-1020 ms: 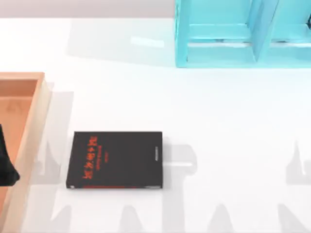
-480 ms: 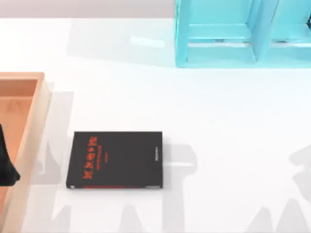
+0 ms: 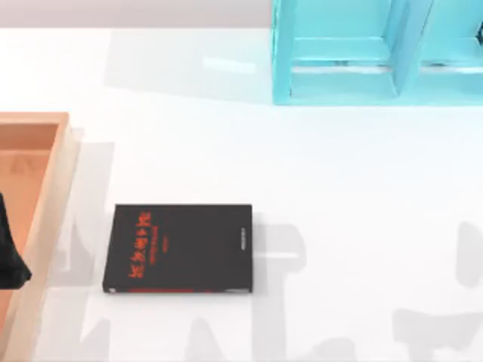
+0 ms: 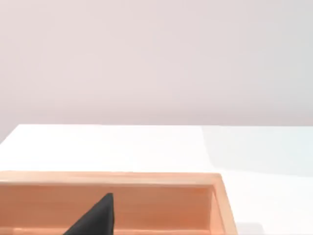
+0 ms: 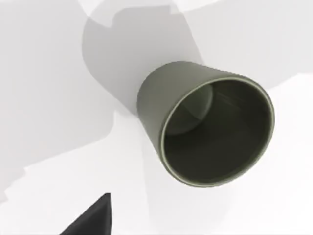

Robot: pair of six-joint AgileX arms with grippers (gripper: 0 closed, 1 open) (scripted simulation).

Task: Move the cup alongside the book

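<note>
The book (image 3: 179, 247), black with red lettering, lies flat on the white table left of centre in the top view. The olive-grey cup (image 5: 210, 127) stands upright on the white surface in the right wrist view, its dark inside facing the camera. A black part of my right gripper (image 5: 90, 219) shows close beside the cup, apart from it and holding nothing that I can see. My left gripper (image 3: 9, 260) sits parked over the wooden tray at the table's left edge; its black tip (image 4: 95, 218) also appears in the left wrist view.
An open wooden tray (image 3: 47, 188) runs along the left edge, just left of the book. A cyan shelf unit (image 3: 377, 53) stands at the back right. Arm shadows fall across the white table at the front right.
The arm shadows at the table's front right have shifted and spread leftward. The book and the left arm have not moved.
</note>
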